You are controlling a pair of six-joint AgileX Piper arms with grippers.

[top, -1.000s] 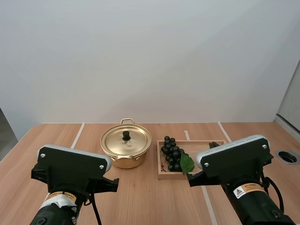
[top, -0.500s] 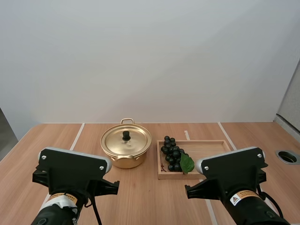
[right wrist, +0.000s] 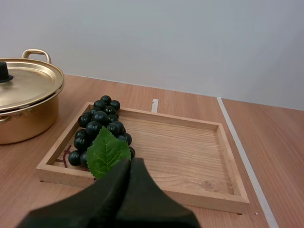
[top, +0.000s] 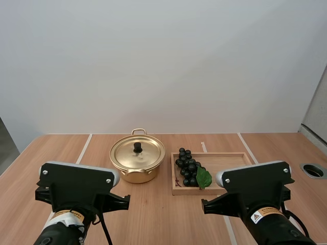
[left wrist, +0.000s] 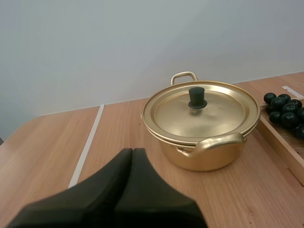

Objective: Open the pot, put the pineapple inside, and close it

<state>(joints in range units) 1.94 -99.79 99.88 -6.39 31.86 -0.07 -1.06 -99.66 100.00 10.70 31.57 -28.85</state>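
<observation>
Setting: wooden table [top: 153, 214] before a plain pale wall, both arms drawn back at its near edge.
Pot: gold pot [top: 137, 162] stands mid-table toward the far edge, lid [left wrist: 201, 110] seated flat, black knob [left wrist: 196, 97] upright at its centre.
Tray: wooden tray [right wrist: 190, 156] sits just right of the pot, apart from it.
Fruit: you will find no pineapple; a bunch of dark grapes [right wrist: 99, 126] with a green leaf [right wrist: 107, 151] lies in the tray's left end, the end nearest the pot.
Left gripper: left gripper [left wrist: 128, 161] has its fingers pressed together in one dark wedge, gripping nothing, short of the pot on its near side.
Right gripper: right gripper [right wrist: 129, 166] is likewise closed and empty, just short of the tray's near rim by the leaf.
Stage: a lidded pot with no pineapple in view fits the end; nothing shows what the pot holds.
Handling: the lid looks thin, light and slick, so you would pinch the knob, not the rim. The grapes look soft and lumpy, likely to roll or shed; you would take them across the thick middle of the bunch, gently.
</observation>
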